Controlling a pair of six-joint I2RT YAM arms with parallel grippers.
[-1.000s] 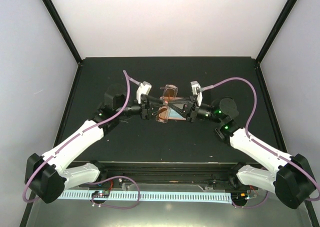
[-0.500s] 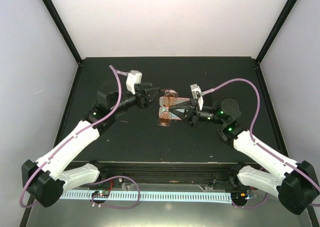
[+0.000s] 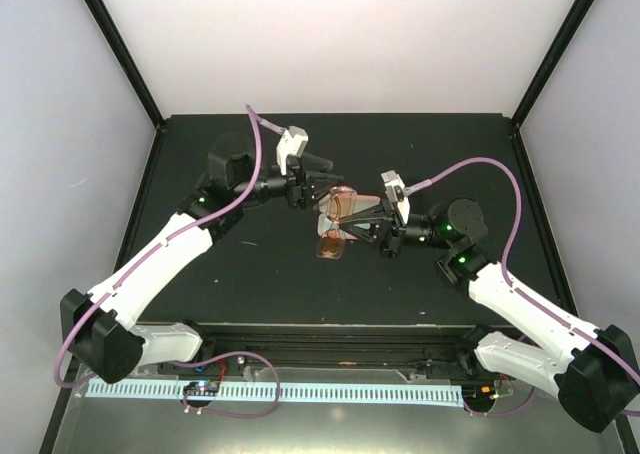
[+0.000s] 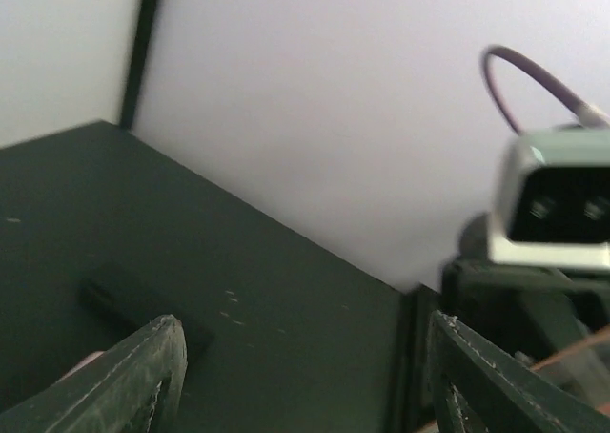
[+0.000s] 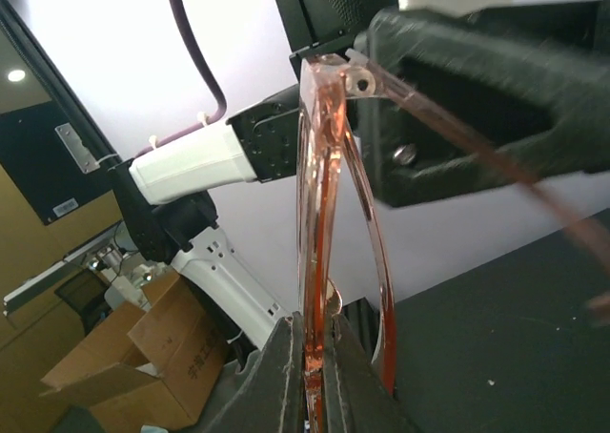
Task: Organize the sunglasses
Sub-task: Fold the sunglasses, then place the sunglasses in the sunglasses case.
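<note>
A pink-orange pair of sunglasses hangs above the middle of the table. My right gripper is shut on its frame, and in the right wrist view the thin frame stands upright, pinched between the fingertips of this gripper. One arm of the sunglasses is swung out to the side. My left gripper hovers just left of the sunglasses' far end. It is open, and its own view shows nothing between the fingers of that gripper. Whether it touches the frame I cannot tell.
A dark oblong shadow lies on the black table, beyond the left fingers. The right wrist's camera housing fills the right side of the left wrist view. Black posts and pale walls enclose the table.
My left gripper has let go of the sunglasses, opened wider and swung back and up, then returned near their far end. The right gripper has kept its hold and shifted slightly back toward me.
</note>
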